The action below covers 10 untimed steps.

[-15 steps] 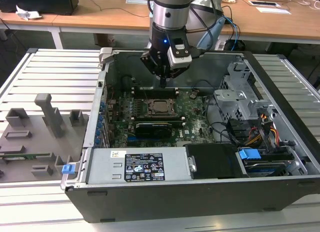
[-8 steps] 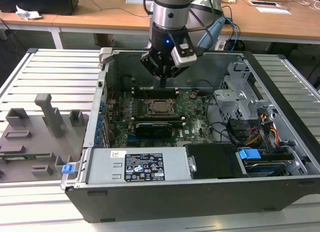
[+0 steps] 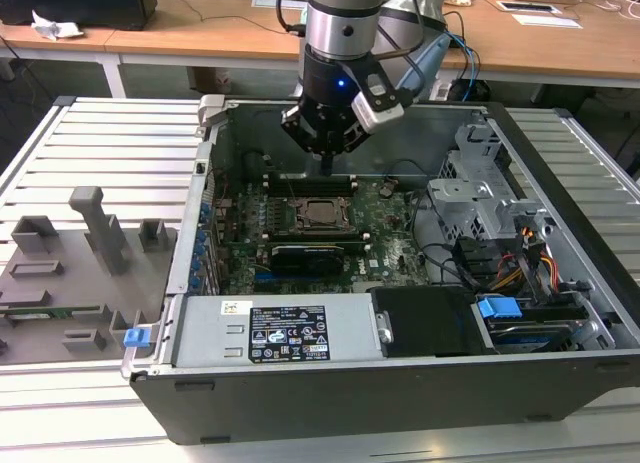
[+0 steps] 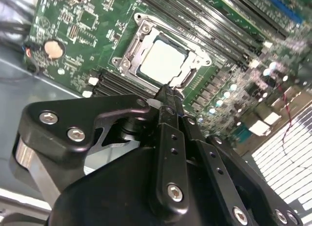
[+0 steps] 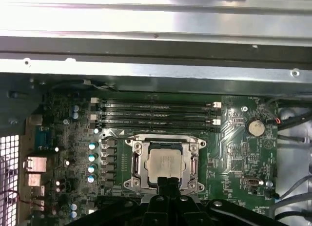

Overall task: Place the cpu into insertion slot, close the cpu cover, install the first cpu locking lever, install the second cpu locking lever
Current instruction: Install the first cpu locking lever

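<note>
- The claw (image 3: 327,166) hangs inside the open computer case (image 3: 575,198). It sits over the green circuit board (image 3: 390,233), just behind the insertion slot (image 3: 304,215) as the exterior view sees it.
- Its two black fingers (image 4: 169,106) are pressed together into one narrow tip and hold nothing.
- In both wrist views the tip of the claw (image 5: 168,183) sits close to one edge of the socket. Whether it touches the metal there cannot be told.
- The cpu (image 5: 165,165) lies flat in the insertion slot, its pale grey top facing up.
- The cpu cover (image 5: 165,140) is folded down around the chip, with the chip's top showing through the square opening.
- Whether the thin wire levers beside the frame are latched cannot be told.
- Long black memory slots (image 5: 156,113) run beside the socket, on the side away from the claw.
- A round coin battery (image 5: 254,127) sits on the board well apart from the socket.
- The case stands on a slatted metal counter (image 3: 110,143).
- On the exterior view's left, a grey fixture tray (image 3: 60,283) with upright blocks lies on that counter beside the case.
- A silver power supply box (image 3: 200,333) fills the near edge of the case.
</note>
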{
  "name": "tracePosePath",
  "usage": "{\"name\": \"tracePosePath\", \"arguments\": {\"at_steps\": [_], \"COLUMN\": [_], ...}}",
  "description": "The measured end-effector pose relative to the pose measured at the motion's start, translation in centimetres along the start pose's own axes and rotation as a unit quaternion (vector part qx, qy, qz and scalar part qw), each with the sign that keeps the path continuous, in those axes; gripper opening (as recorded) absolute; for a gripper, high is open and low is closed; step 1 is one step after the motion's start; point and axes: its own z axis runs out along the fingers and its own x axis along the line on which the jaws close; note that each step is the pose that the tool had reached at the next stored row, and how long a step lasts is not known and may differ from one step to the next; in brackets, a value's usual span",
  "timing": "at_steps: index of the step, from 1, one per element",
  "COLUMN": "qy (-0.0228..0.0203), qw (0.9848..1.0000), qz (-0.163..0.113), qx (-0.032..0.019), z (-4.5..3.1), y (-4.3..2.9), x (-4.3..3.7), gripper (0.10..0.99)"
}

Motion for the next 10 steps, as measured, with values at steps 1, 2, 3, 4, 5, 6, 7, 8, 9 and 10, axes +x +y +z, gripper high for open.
{"name": "tracePosePath", "arguments": {"at_steps": [1, 2, 3, 4, 5, 6, 7, 8, 9, 10], "qy": [0.0002, 0.0004, 0.0006, 0.0007, 0.0007, 0.0004, -0.0005, -0.0014, -0.0025, -0.0032], "qw": [0.9999, 0.9998, 0.9996, 0.9994, 0.9993, 0.9993, 0.9993, 0.9993, 0.9993, 0.9993], "qz": [-0.010, -0.019, -0.030, -0.036, -0.037, -0.037, -0.037, -0.037, -0.037, -0.037], "qx": [0.0001, 0.0001, 0.0001, 0.0002, 0.0002, 0.0002, 0.0003, 0.0004, 0.0005, 0.0006], "z": [0.00, 0.00, 0.00, 0.00, 0.01, 0.04, 0.07, 0.12, 0.20, 0.27], "y": [0.00, 0.00, 0.00, 0.00, 0.01, 0.03, 0.05, 0.06, 0.09, 0.10], "x": [0.00, 0.00, 0.00, 0.01, 0.14, 0.47, 0.89, 1.20, 1.64, 1.94], "gripper": [0.106, 0.106, 0.106, 0.106, 0.106, 0.106, 0.106, 0.106, 0.106, 0.106]}}
